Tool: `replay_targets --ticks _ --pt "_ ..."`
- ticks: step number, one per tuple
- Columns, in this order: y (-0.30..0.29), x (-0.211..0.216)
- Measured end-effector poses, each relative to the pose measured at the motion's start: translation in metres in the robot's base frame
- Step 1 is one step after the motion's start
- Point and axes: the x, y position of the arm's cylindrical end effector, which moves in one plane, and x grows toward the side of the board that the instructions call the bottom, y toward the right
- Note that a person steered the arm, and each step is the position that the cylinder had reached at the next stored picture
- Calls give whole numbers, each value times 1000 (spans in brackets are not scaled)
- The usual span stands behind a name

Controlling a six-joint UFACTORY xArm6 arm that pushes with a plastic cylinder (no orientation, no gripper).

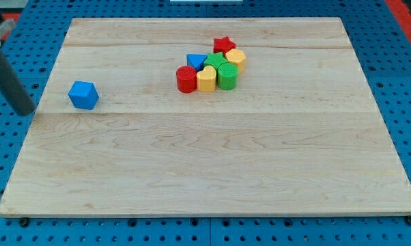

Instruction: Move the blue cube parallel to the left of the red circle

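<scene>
The blue cube [83,94] sits alone near the board's left edge. The red circle, a short red cylinder [186,79], stands at the left end of a cluster in the upper middle of the board. My rod comes in from the view's upper left, and my tip [24,109] rests just off the board's left edge, to the left of the blue cube with a gap between them. The cube is far to the left of the red circle and slightly lower in the view.
The cluster holds a blue triangle [195,61], a red star [224,46], a green block [216,63], a green cylinder [227,76] and two yellow blocks [206,78] [236,57]. The wooden board [205,157] lies on a blue pegboard [7,171].
</scene>
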Motion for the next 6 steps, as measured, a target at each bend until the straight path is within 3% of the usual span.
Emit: replay_targets --ticks 2,5,6 --pt "63 -5" --pt "100 -138" --pt "88 -142"
